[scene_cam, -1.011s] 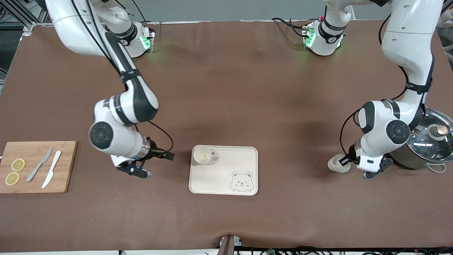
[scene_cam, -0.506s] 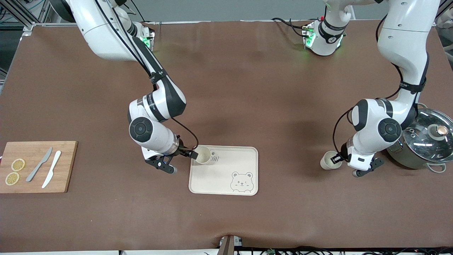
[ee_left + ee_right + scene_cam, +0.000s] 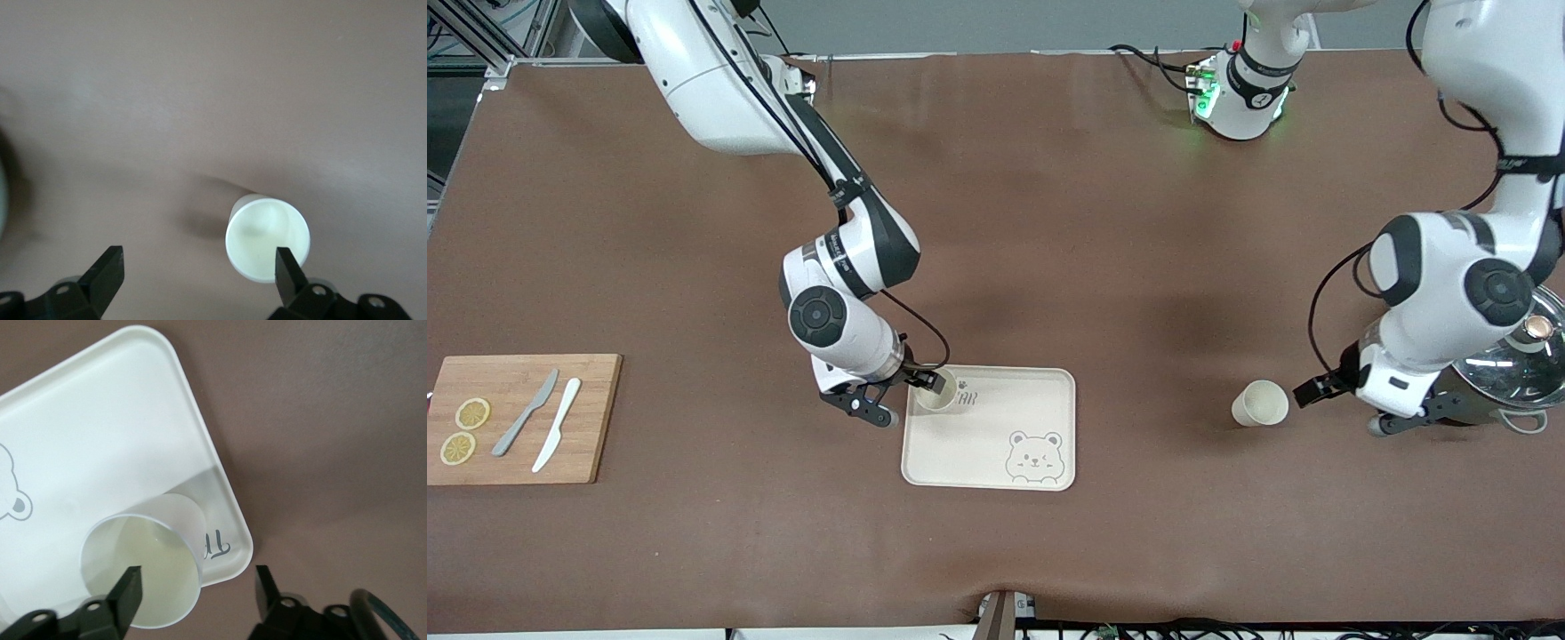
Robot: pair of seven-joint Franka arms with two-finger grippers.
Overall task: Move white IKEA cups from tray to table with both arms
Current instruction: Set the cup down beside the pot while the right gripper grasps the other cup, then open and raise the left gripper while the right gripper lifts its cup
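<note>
Judging from the present layout, the task is half done: one small off-white handleless cup (image 3: 1260,403) stands upright on the matte brown table (image 3: 1049,222), well clear of the tray toward the left arm's end, while the second identical off-white cup (image 3: 935,391) stands in the corner of the cream rounded-rectangle tray with the grey bear drawing (image 3: 996,444) — the corner farthest from the front camera, on the right arm's side. That cup has yet to be lifted out and set down.

Left end effector (image 3: 1316,391): fingers spread wide, holding nothing, well above the cup on the table and apart from it. The left wrist view confirms this — the cup (image 3: 267,237) sits free on the brown surface below one fingertip (image 3: 288,265).

Right end effector (image 3: 925,387): low at the tray corner, fingers partly open and straddling the cup wall — one finger (image 3: 127,593) inside the rim of the cup (image 3: 143,570), the other outside over the tray edge (image 3: 220,453). No firm grip is evident.
</note>
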